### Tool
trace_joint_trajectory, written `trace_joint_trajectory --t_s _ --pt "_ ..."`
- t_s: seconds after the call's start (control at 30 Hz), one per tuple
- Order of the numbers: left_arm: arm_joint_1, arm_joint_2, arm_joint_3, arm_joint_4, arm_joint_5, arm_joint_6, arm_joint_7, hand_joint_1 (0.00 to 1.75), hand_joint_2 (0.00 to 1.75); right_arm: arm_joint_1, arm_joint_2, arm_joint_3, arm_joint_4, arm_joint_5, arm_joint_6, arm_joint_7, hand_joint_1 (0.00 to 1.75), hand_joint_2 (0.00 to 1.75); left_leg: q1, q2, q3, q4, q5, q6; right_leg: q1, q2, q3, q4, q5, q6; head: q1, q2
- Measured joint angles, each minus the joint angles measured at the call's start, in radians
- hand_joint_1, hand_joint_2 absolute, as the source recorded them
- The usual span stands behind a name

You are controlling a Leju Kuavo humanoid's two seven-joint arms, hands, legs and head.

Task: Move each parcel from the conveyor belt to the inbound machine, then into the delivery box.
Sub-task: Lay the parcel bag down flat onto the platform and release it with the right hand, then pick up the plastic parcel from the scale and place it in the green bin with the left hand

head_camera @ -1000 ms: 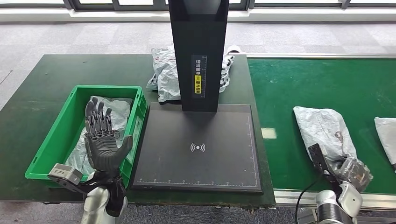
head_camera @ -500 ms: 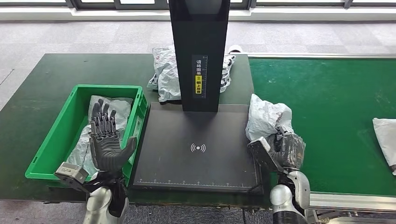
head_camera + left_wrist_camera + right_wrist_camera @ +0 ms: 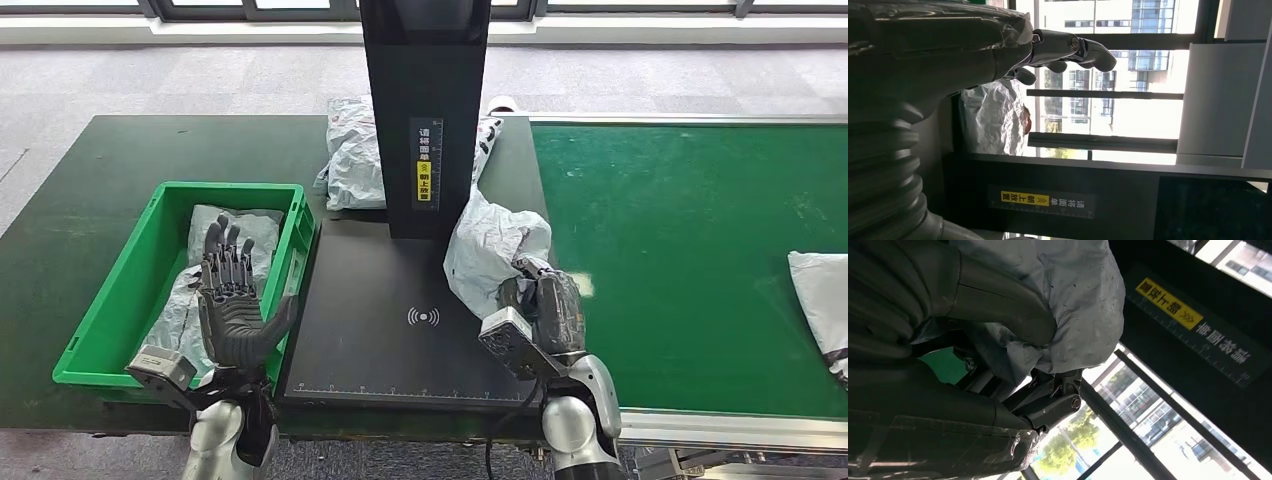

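Observation:
My right hand (image 3: pixel 543 305) grips a crumpled grey parcel (image 3: pixel 490 250) and holds it over the right part of the inbound machine's black scan plate (image 3: pixel 400 330), beside the black column (image 3: pixel 425 110). Up close, the parcel (image 3: pixel 1073 295) bulges over the thumb (image 3: pixel 998 305) of my right hand (image 3: pixel 1013 385). My left hand (image 3: pixel 235 305) stands upright with fingers spread and nothing in it, at the near right corner of the green delivery box (image 3: pixel 110 310). That open left hand (image 3: pixel 1058 50) also appears in the left wrist view. A grey parcel (image 3: pixel 225 235) lies inside the box.
Grey parcels (image 3: pixel 350 155) are piled behind the column on the dark table. Another parcel (image 3: pixel 820 300) lies at the right edge of the green conveyor belt (image 3: pixel 700 230). The left wrist view catches a grey parcel (image 3: pixel 993 117) and the column's yellow label (image 3: pixel 1023 197).
My right hand has lifted the parcel off the belt and carried it left, from the belt to above the scan plate. The left hand has barely shifted.

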Motion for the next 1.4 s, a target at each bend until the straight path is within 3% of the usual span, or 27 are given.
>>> trace_joint_trajectory --t_s 0.13,0.27,0.57,0.7,0.87,1.07,1.4 --pt "0.000 0.000 0.000 0.001 0.000 0.001 0.000 0.00 1.75 -0.002 -0.001 0.033 0.007 -0.023 0.027 -0.003 1.73 1.75 0.000 0.000 0.000 0.000 0.000 0.000 0.000 0.000 0.000 0.000 0.000 0.000 0.000 0.000" --pt "0.000 0.000 -0.001 0.001 0.000 0.011 0.000 0.00 1.75 -0.014 -0.001 0.065 0.050 -0.061 0.083 -0.002 1.08 1.75 0.000 0.000 0.000 0.000 -0.001 -0.001 0.000 0.000 0.000 0.000 0.000 0.000 0.000 0.000" --pt "0.000 0.000 -0.003 0.001 0.000 0.019 0.000 0.00 1.75 -0.040 0.001 0.135 0.162 -0.087 0.103 -0.003 1.08 1.75 0.000 0.000 0.000 0.000 0.000 -0.001 0.000 0.000 0.000 0.000 0.000 0.000 0.000 0.000" --pt "0.000 0.000 -0.003 0.001 0.000 0.022 0.000 0.00 1.75 -0.043 0.001 0.141 0.180 -0.104 0.115 -0.011 0.00 0.00 0.000 -0.001 0.000 0.000 -0.001 -0.001 0.000 0.000 0.000 0.000 0.000 0.000 0.000 0.000" --pt "-0.001 0.000 -0.003 0.001 -0.010 0.044 0.000 0.00 1.75 -0.056 0.004 0.151 0.212 -0.291 0.258 -0.113 0.00 0.00 0.000 -0.001 0.000 0.000 0.000 -0.001 0.000 0.000 0.001 0.000 0.000 0.000 0.000 0.000" --pt "-0.001 0.000 -0.004 0.001 -0.016 0.048 0.000 0.00 1.75 -0.090 0.008 0.167 0.260 -0.357 0.258 -0.160 0.00 0.00 0.000 -0.001 0.000 0.000 0.000 -0.001 0.000 0.000 0.001 0.000 0.000 0.000 0.000 0.000" --pt "-0.002 0.000 -0.004 0.008 -0.018 0.045 0.000 0.00 1.75 -0.111 0.011 0.181 0.282 -0.394 0.257 -0.165 0.00 0.00 0.000 -0.001 0.000 0.000 0.000 -0.001 0.000 0.000 0.001 0.000 0.000 0.000 0.000 0.000"
